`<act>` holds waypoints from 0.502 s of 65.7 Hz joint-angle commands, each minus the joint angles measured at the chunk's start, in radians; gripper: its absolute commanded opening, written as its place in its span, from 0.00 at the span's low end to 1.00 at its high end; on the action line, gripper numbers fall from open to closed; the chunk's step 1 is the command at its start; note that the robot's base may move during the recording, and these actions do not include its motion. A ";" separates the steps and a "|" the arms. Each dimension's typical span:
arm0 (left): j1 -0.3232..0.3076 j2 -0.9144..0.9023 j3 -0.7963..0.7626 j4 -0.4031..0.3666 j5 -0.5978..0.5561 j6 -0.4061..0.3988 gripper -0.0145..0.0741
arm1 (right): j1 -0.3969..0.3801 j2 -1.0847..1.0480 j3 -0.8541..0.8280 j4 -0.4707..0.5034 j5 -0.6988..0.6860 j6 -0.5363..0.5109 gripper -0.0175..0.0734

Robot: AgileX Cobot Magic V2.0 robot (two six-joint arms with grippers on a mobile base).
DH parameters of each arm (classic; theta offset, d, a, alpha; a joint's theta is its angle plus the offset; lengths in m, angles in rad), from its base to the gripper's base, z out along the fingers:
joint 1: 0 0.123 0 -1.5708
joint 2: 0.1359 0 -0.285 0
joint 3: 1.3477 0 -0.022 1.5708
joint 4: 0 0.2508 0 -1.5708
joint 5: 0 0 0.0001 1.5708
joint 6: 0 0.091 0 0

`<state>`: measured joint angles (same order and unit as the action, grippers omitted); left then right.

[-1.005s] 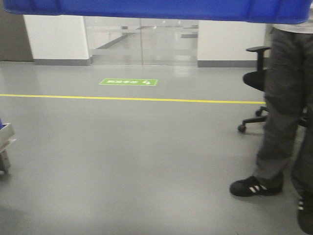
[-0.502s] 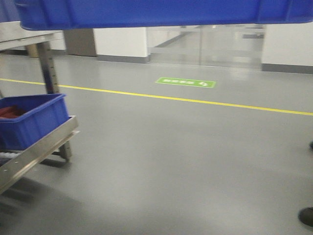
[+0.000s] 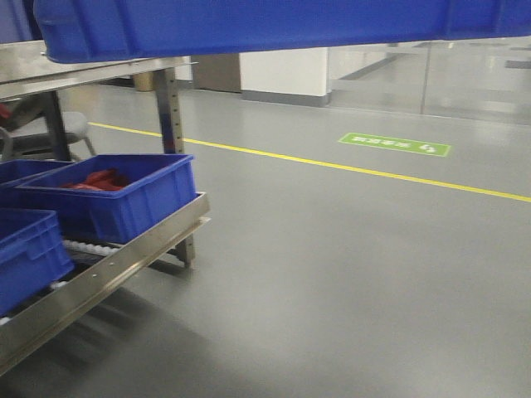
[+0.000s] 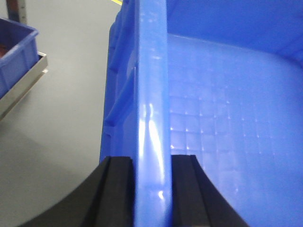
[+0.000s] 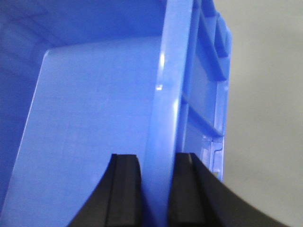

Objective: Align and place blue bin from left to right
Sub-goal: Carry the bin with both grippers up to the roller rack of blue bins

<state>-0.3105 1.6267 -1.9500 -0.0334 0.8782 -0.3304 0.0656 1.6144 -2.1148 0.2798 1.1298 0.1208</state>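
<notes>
Lifted clear of the grey floor [image 3: 348,274], the blue bin [image 3: 249,25] hangs between the left gripper [image 4: 151,163] and right gripper [image 5: 155,158], each clamped on a rim, near a steel rack [image 3: 124,257] loaded with other bins [image 3: 116,199].

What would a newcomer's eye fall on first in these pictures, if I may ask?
First comes the large blue bin spanning the top of the front view, with the left gripper and right gripper each clamped on one of its walls. Next, at lower left, a metal rack carries more blue bins, including a loaded bin with red items inside. A yellow floor line runs across the grey floor beyond.
</notes>
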 commanded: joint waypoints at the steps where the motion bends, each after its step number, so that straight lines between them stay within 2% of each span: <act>1: -0.005 -0.019 -0.019 -0.030 -0.278 0.004 0.04 | 0.000 -0.019 -0.015 0.011 -0.069 -0.024 0.11; 33: -0.005 -0.019 -0.019 -0.030 -0.278 0.004 0.04 | 0.000 -0.019 -0.015 0.011 -0.069 -0.024 0.11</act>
<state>-0.3105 1.6329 -1.9500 -0.0334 0.8782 -0.3267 0.0656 1.6144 -2.1148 0.2798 1.1298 0.1231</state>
